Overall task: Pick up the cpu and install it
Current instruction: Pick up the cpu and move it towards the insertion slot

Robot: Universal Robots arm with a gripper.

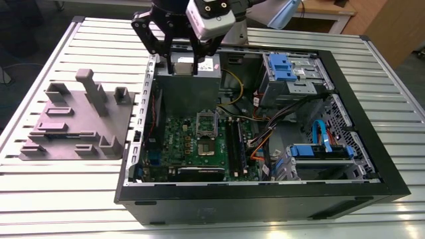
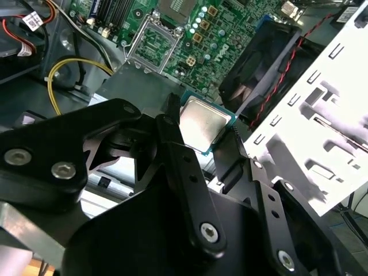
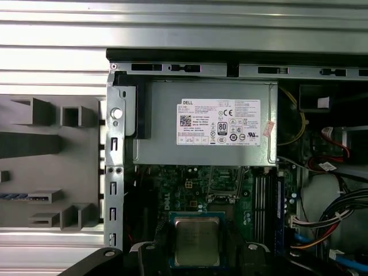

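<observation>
Slatted table (image 1: 66, 199), open PC case (image 1: 265, 201). Pinching cpu (image 2: 201, 121) by its edges in gripper (image 2: 205, 127), well clear of socket (image 2: 150, 47). Best kept level, squeezed lightly, corners lined up.

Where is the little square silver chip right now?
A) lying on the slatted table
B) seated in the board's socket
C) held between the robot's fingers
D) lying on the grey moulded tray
C: in both wrist views the cpu sits clamped between the fingers of the gripper, well apart from the socket on the green board.
</observation>
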